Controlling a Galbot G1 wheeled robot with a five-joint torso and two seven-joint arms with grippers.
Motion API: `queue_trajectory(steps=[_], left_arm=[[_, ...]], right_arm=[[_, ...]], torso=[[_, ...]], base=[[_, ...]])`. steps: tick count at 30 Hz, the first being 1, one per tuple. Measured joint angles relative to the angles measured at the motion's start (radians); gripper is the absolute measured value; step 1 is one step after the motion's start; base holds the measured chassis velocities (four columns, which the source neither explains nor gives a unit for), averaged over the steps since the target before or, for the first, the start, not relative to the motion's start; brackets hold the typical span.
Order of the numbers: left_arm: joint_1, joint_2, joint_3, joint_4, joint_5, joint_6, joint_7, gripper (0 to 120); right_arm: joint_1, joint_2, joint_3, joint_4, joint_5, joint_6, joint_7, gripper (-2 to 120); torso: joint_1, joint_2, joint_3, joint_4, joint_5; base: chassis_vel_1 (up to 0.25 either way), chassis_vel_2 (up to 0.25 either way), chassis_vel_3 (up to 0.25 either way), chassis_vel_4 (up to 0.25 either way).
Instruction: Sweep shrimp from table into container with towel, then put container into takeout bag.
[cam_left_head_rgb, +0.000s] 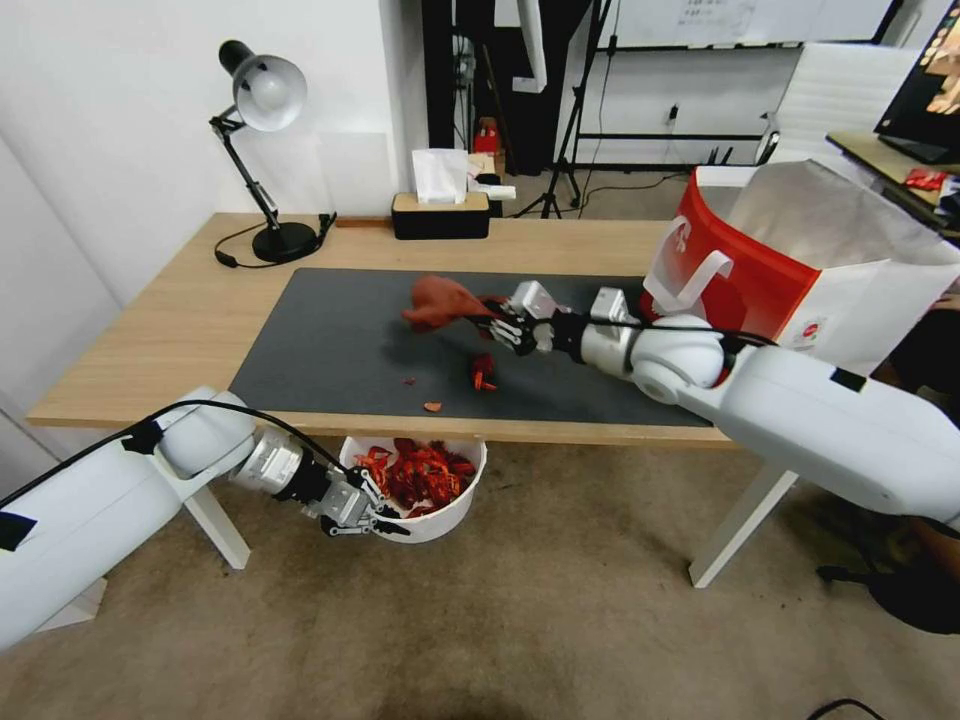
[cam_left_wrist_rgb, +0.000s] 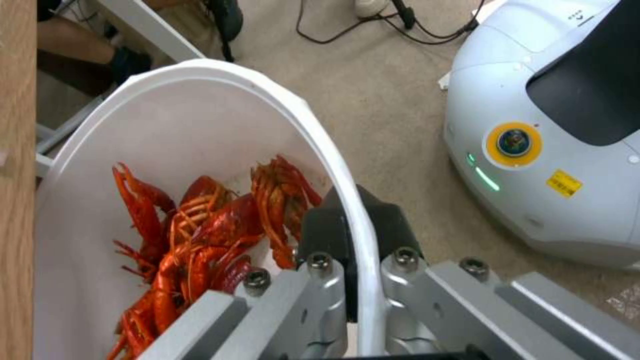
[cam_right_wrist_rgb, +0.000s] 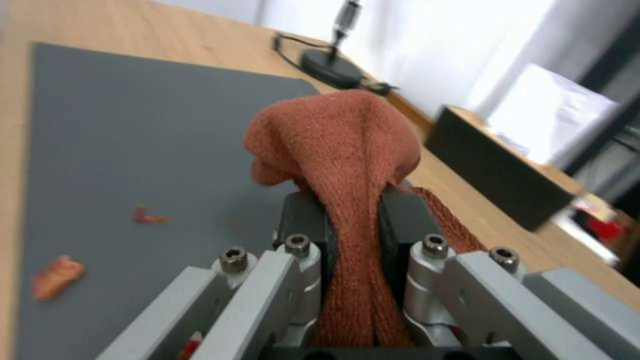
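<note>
Shrimp: most lie heaped inside the container; one and a few small bits lie on the mat.
Container: round white bowl held below the table's near edge, above the carpet.
Left gripper: clamped on the container's rim, one finger inside, one outside.
Towel: bunched, lifted above the mat.
Right gripper: closed on the towel, over the mat's middle.
Takeout bag: stands open at the table's right end, foil lining showing.
Table: light wood with a dark grey mat.
Far edge: black desk lamp, tissue box.
Room: beige carpet, white wall, tripod legs behind.
</note>
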Motion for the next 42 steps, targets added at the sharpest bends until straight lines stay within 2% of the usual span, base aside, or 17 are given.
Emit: queue_trajectory(steps=[9,14,33,42], left_arm=[[-0.003,0.003,0.004,-0.004,0.0,0.006,0.001,0],[-0.001,0.004,0.004,-0.007,0.0,0.005,0.002,0],[0.012,0.009,-0.005,-0.003,-0.001,0.002,0.003,0],[0.011,0.009,-0.005,-0.002,-0.002,0.002,0.002,0]], right_arm=[[-0.127,-0.03,0.087,0.012,-0.072,-0.038,0.065,10],[-0.168,0.004,0.087,-0.037,-0.096,-0.042,0.11,10],[-0.173,0.134,-0.019,-0.092,-0.091,-0.038,0.181,10],[-0.113,0.171,-0.097,-0.122,-0.05,0.002,0.157,10]], torso=[[0.0,0.0,0.0,-0.0004,0.0001],[0.0,0.0,0.0,-0.0001,-0.0001],[0.0,0.0,0.0,-0.0002,-0.0002],[0.0,0.0,0.0,-0.0001,-0.0002]], base=[[0.0,0.0,0.0,0.0],[0.0,0.0,0.0,0.0],[0.0,0.0,0.0,0.0],[0.0,0.0,0.0,0.0]])
